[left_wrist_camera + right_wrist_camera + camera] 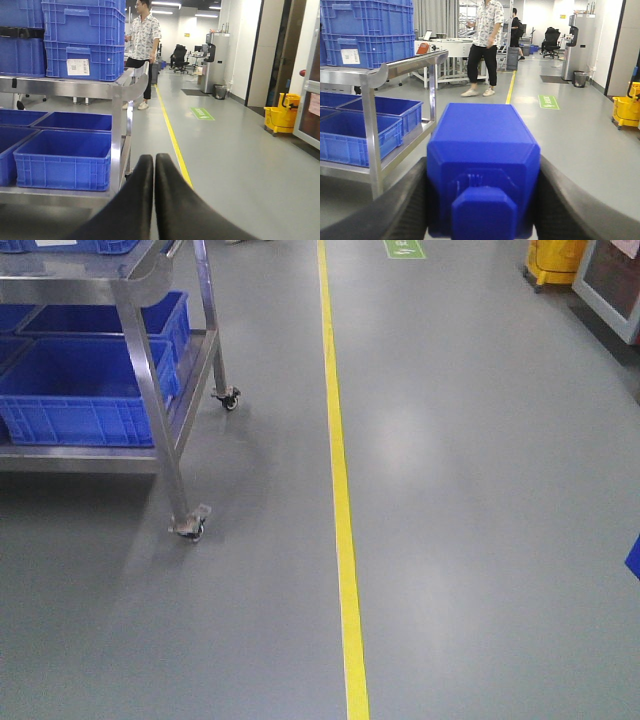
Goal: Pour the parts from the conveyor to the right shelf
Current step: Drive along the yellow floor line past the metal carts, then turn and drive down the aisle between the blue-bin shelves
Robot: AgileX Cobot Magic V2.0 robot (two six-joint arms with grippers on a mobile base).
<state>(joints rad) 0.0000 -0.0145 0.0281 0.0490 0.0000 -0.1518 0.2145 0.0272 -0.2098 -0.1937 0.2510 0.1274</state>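
Note:
The part, a bright blue plastic block (pixel 482 142) with a square nub facing the camera, fills the right wrist view. My right gripper (pixel 483 167) is shut on it, one black finger against each side. My left gripper (pixel 154 161) is shut with nothing in it, its fingertips pressed together over the floor. The right shelf, a stainless steel rack (pixel 148 370) on casters, stands to the left (pixel 119 89) (pixel 370 75) with large blue bins (pixel 75 390) (pixel 62 157) (pixel 355 135) on its levels. The conveyor is out of view.
A yellow line (pixel 340 490) runs along the grey floor. The rack's caster (pixel 190 528) sticks out near it. A person (pixel 143 42) (pixel 485 35) stands further down the aisle. A yellow mop bucket (pixel 281 117) (pixel 626 110) sits at the right.

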